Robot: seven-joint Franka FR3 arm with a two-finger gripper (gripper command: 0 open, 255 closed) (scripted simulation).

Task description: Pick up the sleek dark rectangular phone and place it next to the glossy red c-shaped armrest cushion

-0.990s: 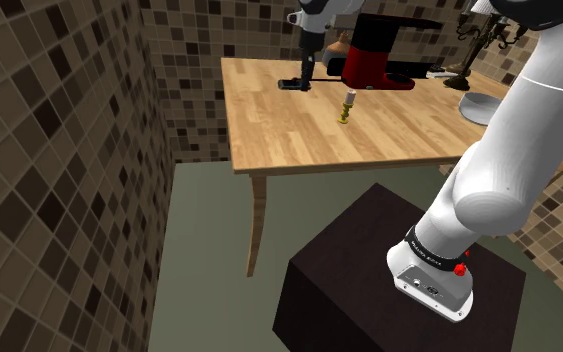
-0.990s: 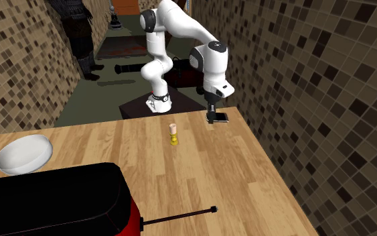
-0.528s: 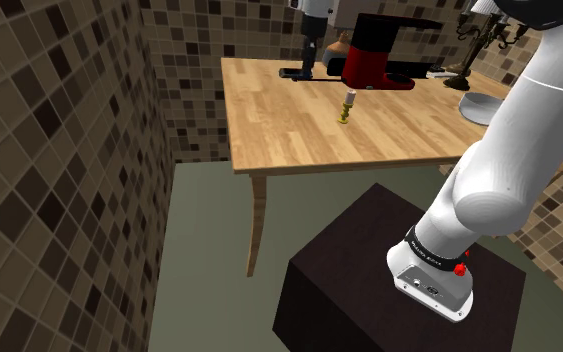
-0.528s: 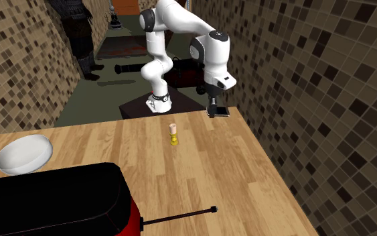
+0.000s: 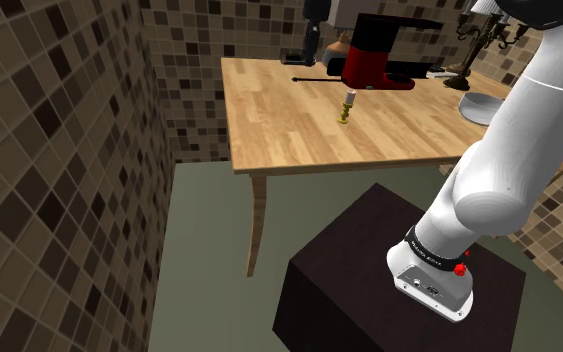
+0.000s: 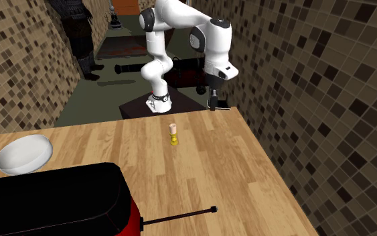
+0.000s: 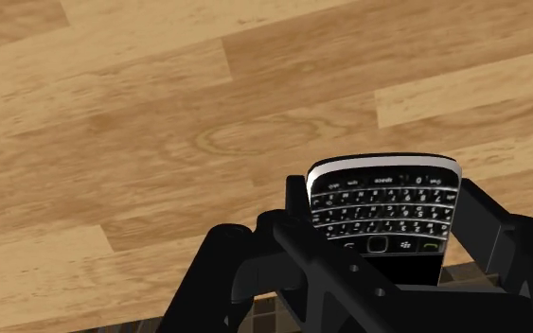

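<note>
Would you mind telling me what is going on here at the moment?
The white Franka arm's black gripper is shut on a dark phone with a small keyboard, holding it in the air over the wooden table, near the edge closest to the stand. The red cushion sits at the table's other end, so the phone has not yet been placed beside it. A small bottle stands on the table between them.

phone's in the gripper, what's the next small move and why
Probably carry it across the table toward the red cushion. The gripper clasps the phone above the table's corner nearest the stand, and the cushion sits at the end away from the stand.
</note>
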